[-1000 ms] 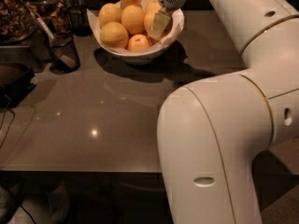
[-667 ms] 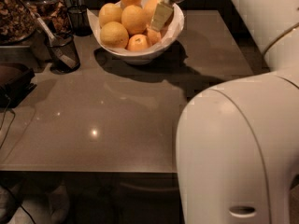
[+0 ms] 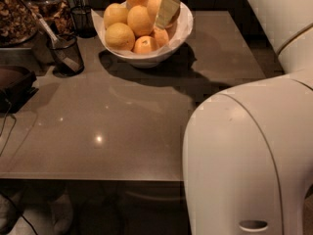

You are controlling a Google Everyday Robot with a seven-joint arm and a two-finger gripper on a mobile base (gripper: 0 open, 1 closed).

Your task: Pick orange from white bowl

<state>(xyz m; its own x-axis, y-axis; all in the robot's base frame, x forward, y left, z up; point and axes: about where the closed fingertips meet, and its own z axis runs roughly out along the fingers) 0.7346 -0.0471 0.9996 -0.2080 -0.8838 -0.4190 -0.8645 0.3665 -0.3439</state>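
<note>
The white bowl (image 3: 182,29) stands at the far middle of the brown table and is piled with several yellow-orange fruits. My gripper (image 3: 166,11) comes down from the top edge into the right side of the bowl. It lies against a round orange (image 3: 152,6) at the right rear of the pile, which it partly hides. A smaller, deeper-orange fruit (image 3: 145,45) sits at the bowl's front, and a large pale one (image 3: 120,36) sits at the front left. I cannot make out a dimple on any fruit.
A dark glass cup (image 3: 66,54) with a utensil stands left of the bowl, and another cup (image 3: 82,19) stands behind it. Containers of food (image 3: 17,16) fill the far left. A dark object (image 3: 14,84) lies at the left edge. My white arm (image 3: 249,155) fills the lower right.
My gripper has risen slightly at the right side of the bowl. The large arm segment in the foreground has shifted right. The orange at my gripper has risen; the bowl has not moved.
</note>
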